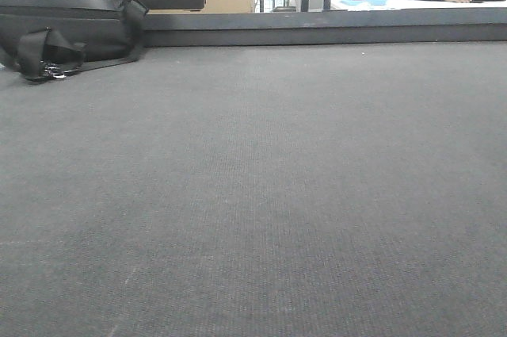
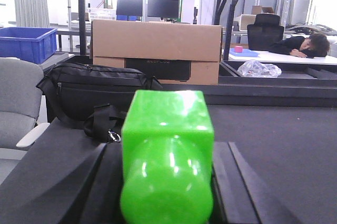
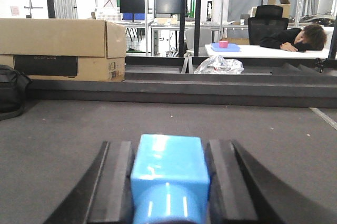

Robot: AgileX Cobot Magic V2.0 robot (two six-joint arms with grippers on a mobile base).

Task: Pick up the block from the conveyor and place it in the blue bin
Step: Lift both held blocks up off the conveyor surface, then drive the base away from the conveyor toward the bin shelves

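The dark grey woven conveyor (image 1: 253, 194) fills the front view, and no gripper shows there. In the left wrist view my left gripper (image 2: 167, 144) is shut on a glossy green block (image 2: 168, 124), held just above the belt (image 2: 284, 139). In the right wrist view my right gripper (image 3: 169, 142) is shut on a light blue block (image 3: 169, 166), low over the belt (image 3: 63, 129). A blue bin (image 2: 26, 42) stands far off at the upper left of the left wrist view, beyond the belt's edge.
A black bag (image 1: 63, 24) lies at the belt's far left by a cardboard box (image 2: 155, 50). A dark rail (image 1: 333, 32) runs along the far edge. A grey chair (image 2: 18, 103) stands left of the belt. A person (image 3: 295, 37) rests on a desk behind.
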